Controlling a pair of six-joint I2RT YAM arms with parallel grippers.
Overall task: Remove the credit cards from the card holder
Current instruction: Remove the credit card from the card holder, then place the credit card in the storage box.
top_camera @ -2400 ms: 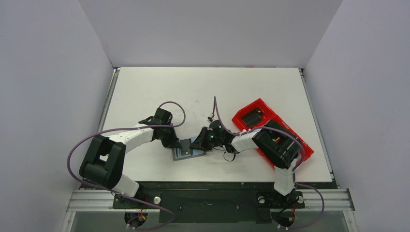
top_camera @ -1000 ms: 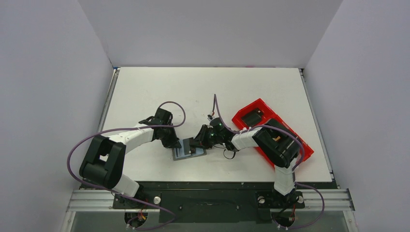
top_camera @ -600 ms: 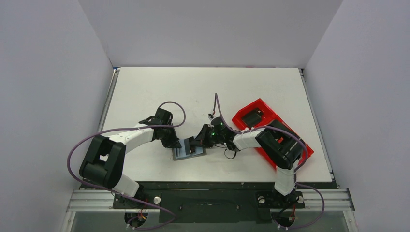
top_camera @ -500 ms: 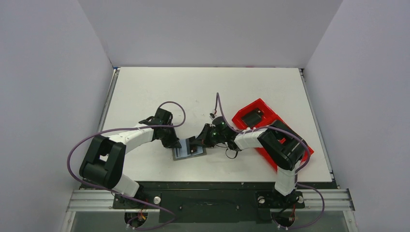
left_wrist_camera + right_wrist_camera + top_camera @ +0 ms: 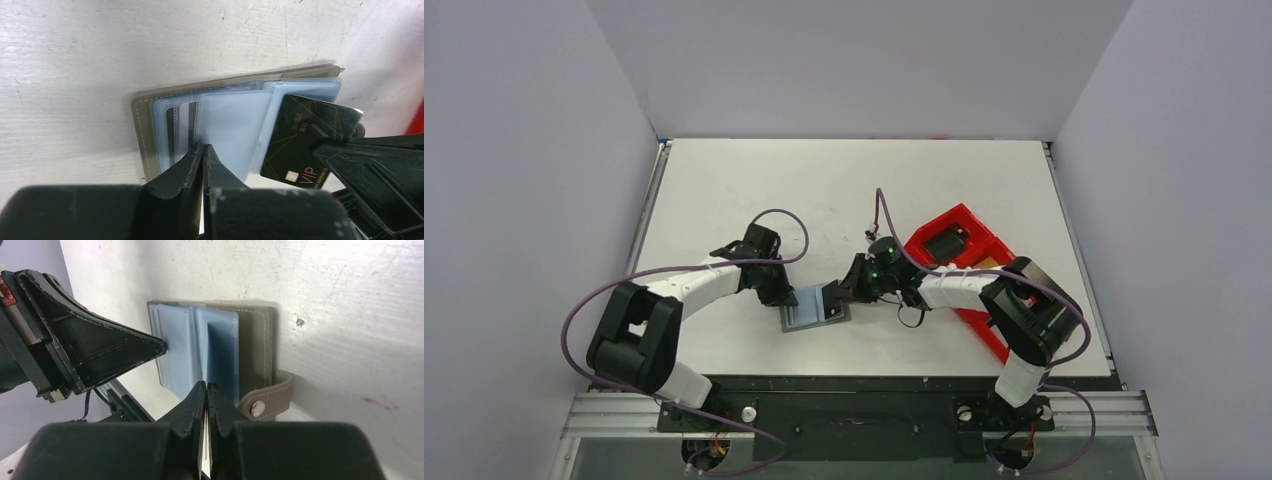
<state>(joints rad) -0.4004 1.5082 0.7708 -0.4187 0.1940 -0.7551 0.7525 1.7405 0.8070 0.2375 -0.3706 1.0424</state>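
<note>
Pulling looks like the step in hand: the card holder lies open on the table between the two arms, blue-grey sleeves up, snap tab off its right side. On the right, the right gripper is clamped onto a dark credit card with gold print (edge-on in the right wrist view, barely a line there), and the card is partly out of a sleeve and angled up. Opposite, the left gripper has its jaws pressed together with nothing between them, tips down on the holder's left sleeves, pinning it. Risks: the thin card slips out of the pinch if the sleeve drags on it; the holder lifts or slides along if the left tips lose their press; a skewed pull bends the card or fans the loose sleeves. Other sleeves show card-like edges, so the job looks early. The red tray sits off to the right.
</note>
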